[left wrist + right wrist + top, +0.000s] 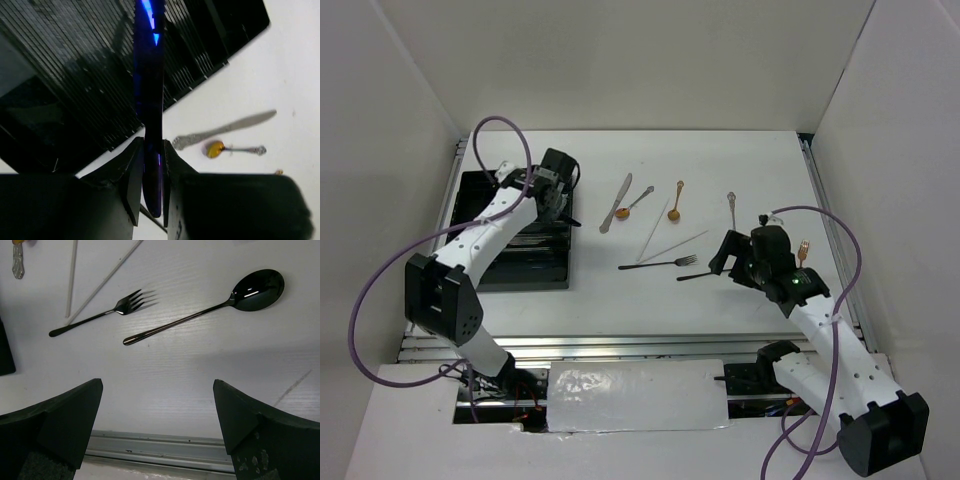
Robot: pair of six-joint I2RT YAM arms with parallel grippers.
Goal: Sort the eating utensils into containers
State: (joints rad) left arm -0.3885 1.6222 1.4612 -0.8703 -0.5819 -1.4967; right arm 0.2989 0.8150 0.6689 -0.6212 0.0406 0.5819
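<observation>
Left gripper [152,152]: pinching dark blue knife [149,65] over black tray [65,85] (likely for lengthwise release).
Right gripper [157,387]: spread, poised near black spoon [200,316].

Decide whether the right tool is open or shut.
Open: the right tool has its jaws spread wide, with nothing between them.
</observation>
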